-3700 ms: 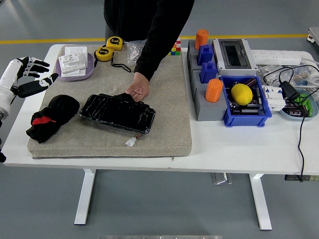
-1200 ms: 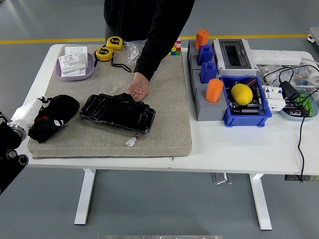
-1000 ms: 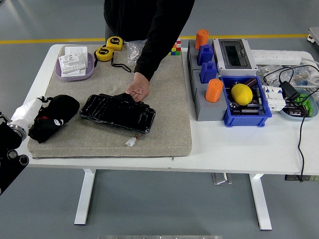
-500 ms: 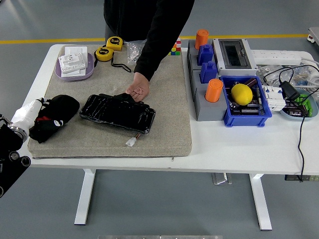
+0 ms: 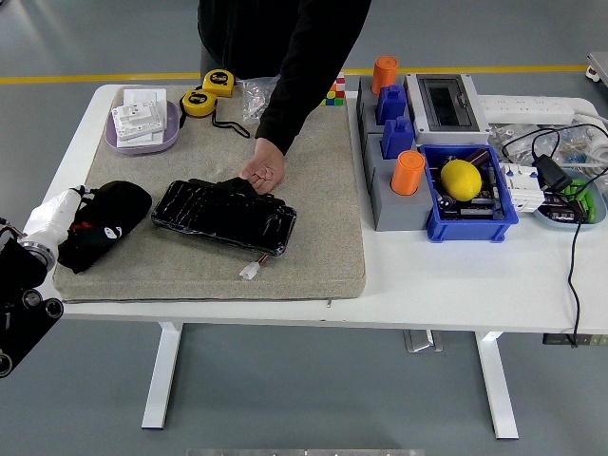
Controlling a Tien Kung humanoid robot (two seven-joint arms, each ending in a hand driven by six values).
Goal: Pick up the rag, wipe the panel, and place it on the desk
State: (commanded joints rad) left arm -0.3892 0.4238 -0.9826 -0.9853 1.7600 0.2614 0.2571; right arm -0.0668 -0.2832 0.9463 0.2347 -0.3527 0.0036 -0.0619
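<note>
The panel (image 5: 223, 216) is gleaming like glossy black plastic, catching the light, while the rag (image 5: 103, 223) beside it is looking like soft matt black cloth. Both are lying on a coarse, felt-like beige mat (image 5: 323, 228), and the white worktop (image 5: 456, 275) is showing smooth and matt.

Table: white desk (image 5: 285, 309) on two white legs, standing on a grey floor.
Landmark: beige felt mat (image 5: 313, 228), covering the desk's left and middle.
Right of the mat: grey holder block (image 5: 385, 199), touching the mat's edge.
Right of the holder: blue bin (image 5: 470, 223), just beside it.
Behind the bin: grey breaker box (image 5: 446, 100).
Far right corner: white power strip (image 5: 518, 106) and a light blue tray (image 5: 570, 214) with black cables.
</note>
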